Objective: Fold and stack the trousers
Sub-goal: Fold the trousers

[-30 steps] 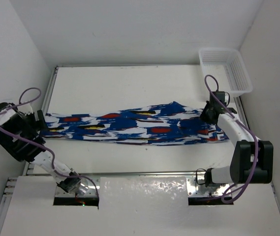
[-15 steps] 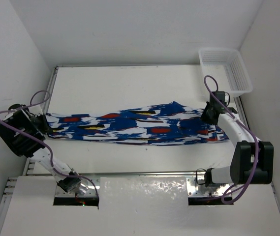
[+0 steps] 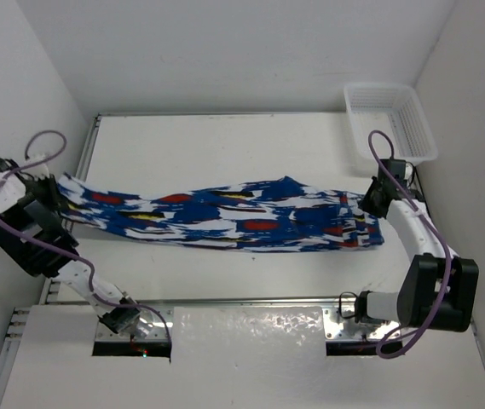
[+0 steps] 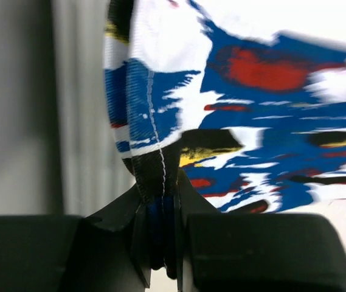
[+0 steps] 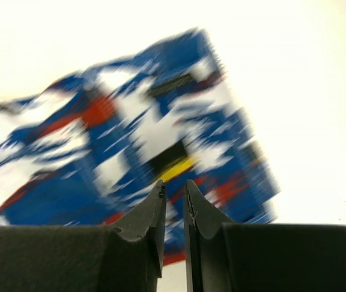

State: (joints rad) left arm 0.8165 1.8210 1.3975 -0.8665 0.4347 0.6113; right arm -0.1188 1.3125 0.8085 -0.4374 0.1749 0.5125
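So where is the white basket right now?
In the top external view the white basket sits at the far right corner of the table, just beyond the right gripper, clear of the trousers.

You're working in a robotics lab cell, not a home. The table [image 3: 225, 145] is plain white and boxed in by bare white walls [image 3: 225, 51] on three sides. A left arm [image 3: 25, 243] and a right arm [image 3: 408, 226] are bolted to a metal rail [image 3: 251, 300] at its near edge, with purple cables [image 3: 46, 133] looping off them. A white plastic basket [image 3: 380, 86] sits in the far right corner. Patterned trousers [image 3: 225, 217] stretch across the table between the arms.
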